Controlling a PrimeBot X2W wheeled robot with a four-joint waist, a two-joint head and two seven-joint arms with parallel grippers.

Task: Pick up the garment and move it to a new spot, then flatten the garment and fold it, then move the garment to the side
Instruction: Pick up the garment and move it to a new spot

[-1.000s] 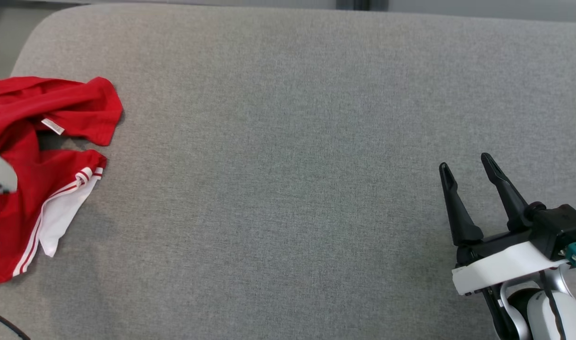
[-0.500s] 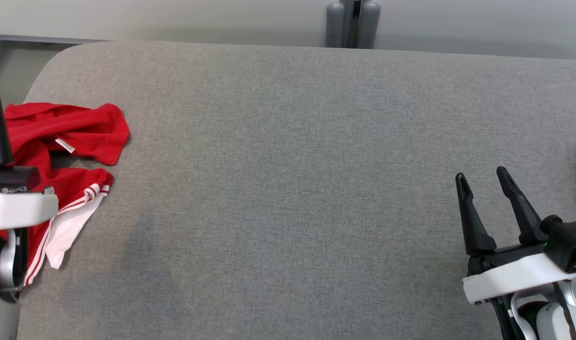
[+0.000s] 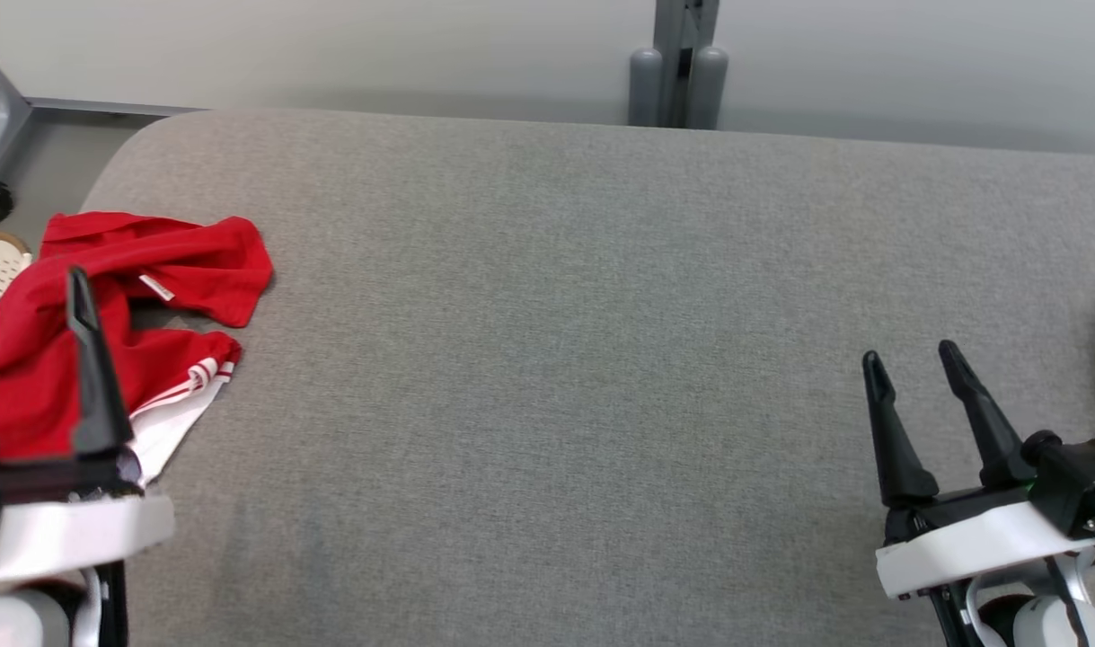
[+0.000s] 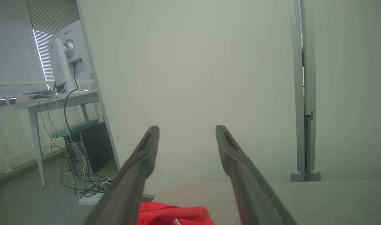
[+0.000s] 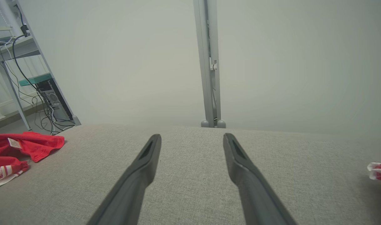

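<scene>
1. The garment [image 3: 179, 256], red with white stripes and a white panel, lies crumpled on the grey padded table [image 3: 547, 359]. In the head view it is at about 9 o'clock, close to the table's rounded left end.
2. The left gripper [image 3: 26, 279] sits at about 8 o'clock in the head view. Its two dark fingers point toward 12 and overlap the near part of the garment. They do not touch the cloth.
3. Its jaws stand apart with nothing between them. In the left wrist view the red cloth shows at 6 o'clock, low between the fingers and beyond them.
4. The right gripper [image 3: 909, 355] is at about 4 o'clock in the head view, well apart from the garment. Its jaws are spread and empty over bare grey fabric.
5. In the right wrist view the garment lies at 9 o'clock, with a small white label [image 5: 13, 142] showing on it.
6. A small red-and-white scrap [image 5: 378, 171] lies on the table at 3 o'clock in the right wrist view.
7. A grey post [image 3: 677, 85] stands behind the table at 12 o'clock in the head view.
8. A monitor [image 4: 63, 53] sits on a desk at 10 o'clock in the left wrist view, with cables hanging below it.
</scene>
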